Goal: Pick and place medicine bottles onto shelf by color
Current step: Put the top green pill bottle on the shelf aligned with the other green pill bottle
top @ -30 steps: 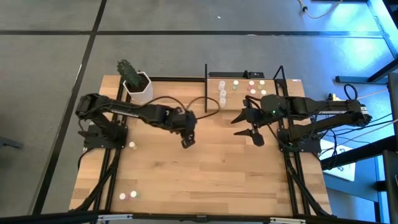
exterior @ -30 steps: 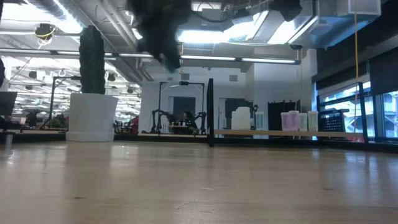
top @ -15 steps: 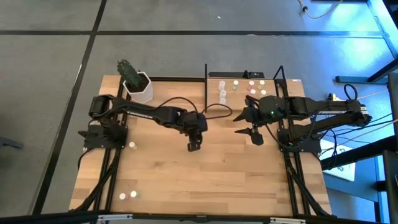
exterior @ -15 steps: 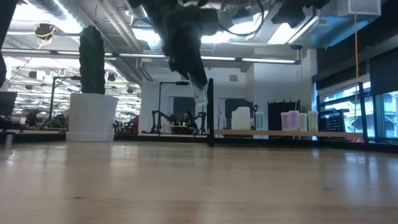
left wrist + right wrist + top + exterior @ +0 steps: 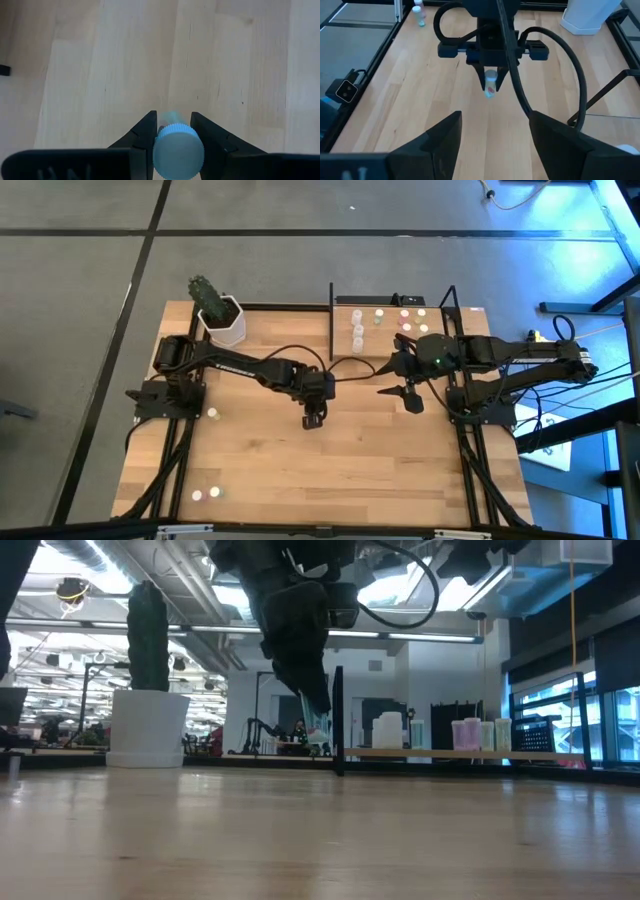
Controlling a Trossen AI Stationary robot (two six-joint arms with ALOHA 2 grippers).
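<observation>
Spanning the frame, the wooden tabletop (image 5: 330,460) carries our two arms, and the left one has shifted slightly near the middle over the last second. That carries its load lower, still clear of the shelf (image 5: 440,313), the light board at the far edge where several bottles already stand. We judge this a transport leg, with placing by cap colour not yet done. The left end effector (image 5: 314,418) hangs above the boards, pinching a medicine bottle (image 5: 490,83) whose pale cap (image 5: 177,149) fills its own wrist view between the fingers. The right end effector (image 5: 402,391) waits just in front of the shelf, fingers spread and empty. Loose bottles (image 5: 206,494) remain near the left corner, well apart from the shelf.
</observation>
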